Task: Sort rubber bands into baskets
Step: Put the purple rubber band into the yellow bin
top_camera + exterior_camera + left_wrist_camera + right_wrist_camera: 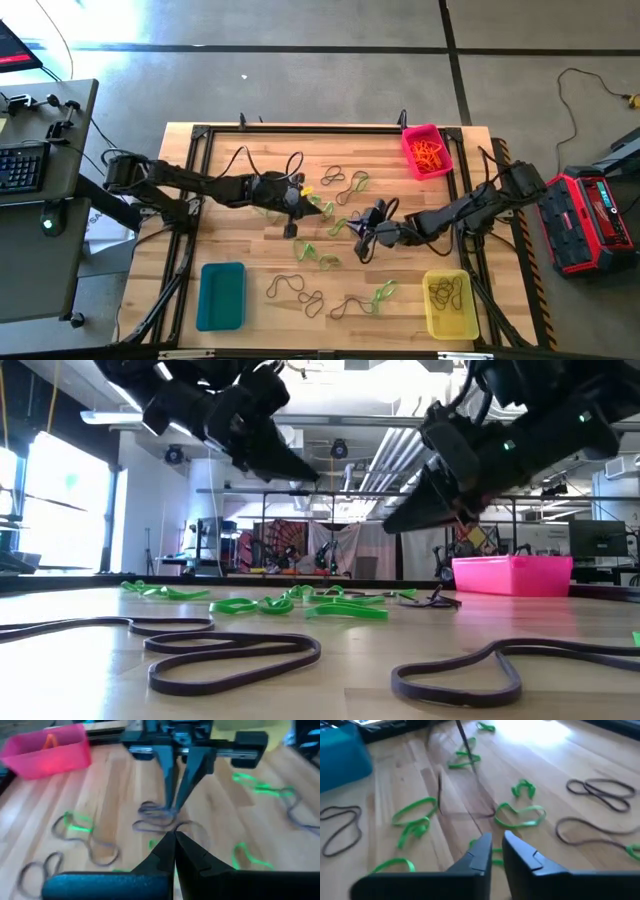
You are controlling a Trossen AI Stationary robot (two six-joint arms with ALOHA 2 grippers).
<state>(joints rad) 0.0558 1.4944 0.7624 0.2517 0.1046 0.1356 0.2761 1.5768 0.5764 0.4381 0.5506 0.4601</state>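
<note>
High view: rubber bands [300, 288] lie scattered mid-desk, baskets [221, 295] near the corners. Left gripper [297, 206] hangs clenched and empty; right gripper [492, 846] hovers just beside it with fingers slightly parted, nothing between them. These loops look light, floppy and thin, lying flat, so pinch one strand where it arches clear of the wood.

Pink-red basket [427, 150]: orange bands inside. Yellow basket [450, 303]: dark bands. Teal basket [221, 296]. Bright green bands [318, 256], dark brown bands [299, 291] on pale striped wood table [260, 255].
</note>
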